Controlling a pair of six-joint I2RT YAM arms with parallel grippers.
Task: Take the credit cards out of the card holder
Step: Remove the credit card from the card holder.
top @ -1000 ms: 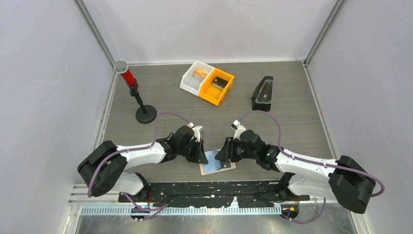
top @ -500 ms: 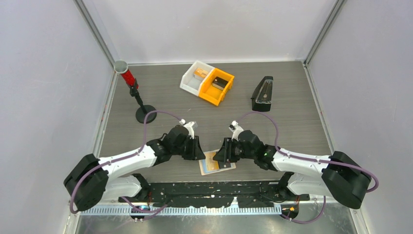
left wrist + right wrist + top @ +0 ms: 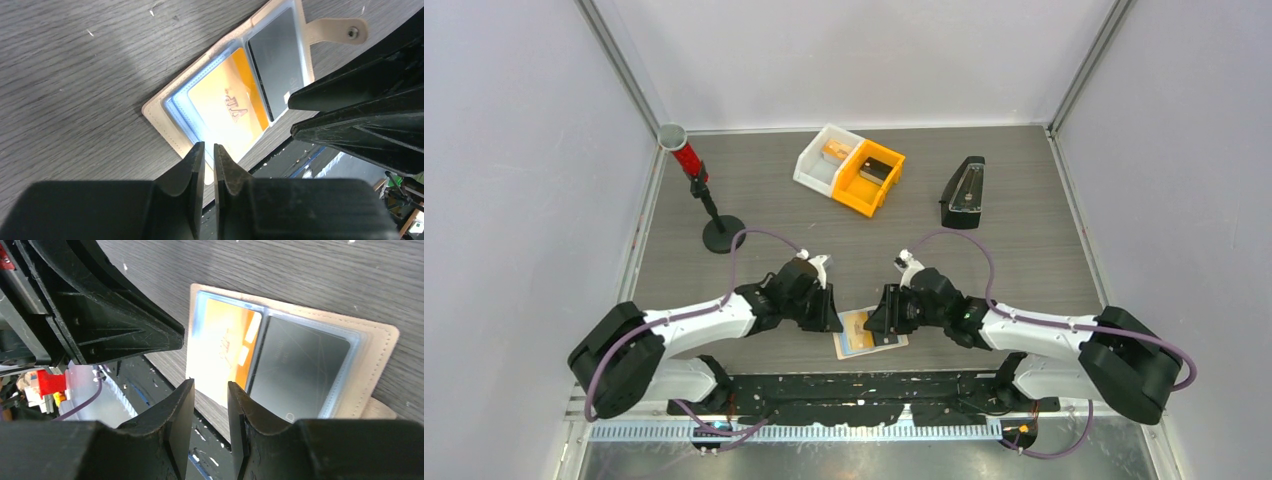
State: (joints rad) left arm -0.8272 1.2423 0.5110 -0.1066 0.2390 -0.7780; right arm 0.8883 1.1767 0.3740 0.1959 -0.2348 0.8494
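at 6 o'clock on the grey wood-grain table (image 3: 754,200), the flat tan stitched card holder (image 3: 869,335) lay open. a glossy orange card (image 3: 227,107) and a matte grey card (image 3: 277,60) sat in its pockets. the left gripper (image 3: 208,147) hung at its 9 o'clock side, jaws barely parted, gripping nothing. the right gripper (image 3: 210,385) hung over its 12 o'clock edge, jaws apart, gripping nothing. a boxy orange bin (image 3: 869,178) sat at 12.
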